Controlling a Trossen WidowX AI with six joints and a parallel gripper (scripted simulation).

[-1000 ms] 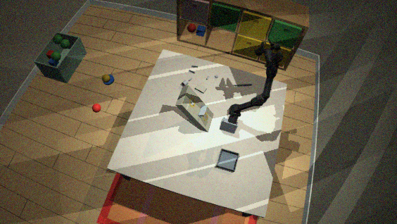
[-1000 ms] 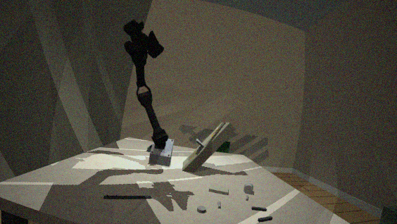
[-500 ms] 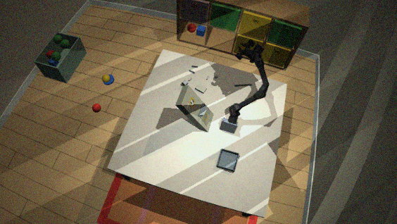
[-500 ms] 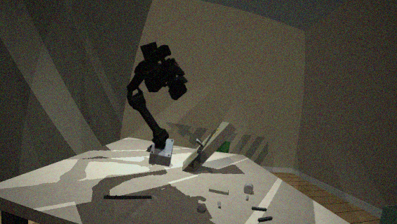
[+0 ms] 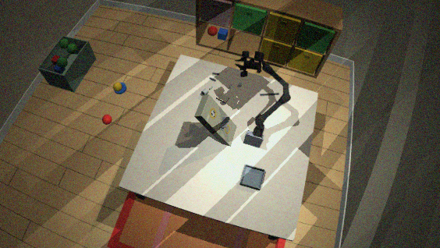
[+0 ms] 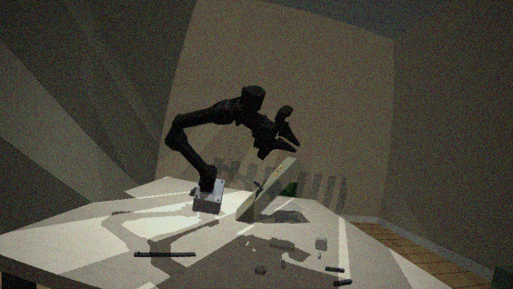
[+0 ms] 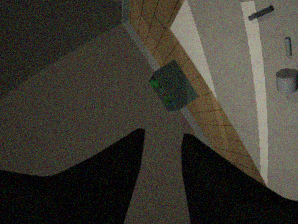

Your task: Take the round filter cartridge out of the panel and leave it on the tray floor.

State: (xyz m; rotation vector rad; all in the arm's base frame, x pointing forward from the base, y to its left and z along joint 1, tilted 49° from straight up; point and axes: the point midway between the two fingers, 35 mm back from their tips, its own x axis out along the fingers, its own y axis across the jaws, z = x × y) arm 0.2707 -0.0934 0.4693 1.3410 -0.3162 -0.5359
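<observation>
The service panel (image 5: 206, 106) (image 6: 268, 187) stands tilted on the table. A small yellow-ringed round spot (image 5: 213, 113) shows on its face; whether this is the cartridge, and its slots, are too small to tell. A small dark piece (image 6: 258, 185) sticks out from the face. My gripper (image 5: 236, 63) (image 6: 297, 147) (image 7: 163, 138) is partly open, with nothing between its fingers. It hangs in the air above and beyond the panel's top edge, touching nothing. The shallow tray (image 5: 253, 177) lies on the table, apart from the panel, with nothing visible in it.
The arm's base (image 5: 253, 139) (image 6: 208, 202) stands beside the panel. A grey cylinder (image 6: 321, 244) (image 7: 287, 81), a dark bar (image 5: 269, 93) (image 6: 165, 254) and several small parts lie on the table. A green toy box (image 5: 68, 64) (image 7: 174, 86) stands on the floor.
</observation>
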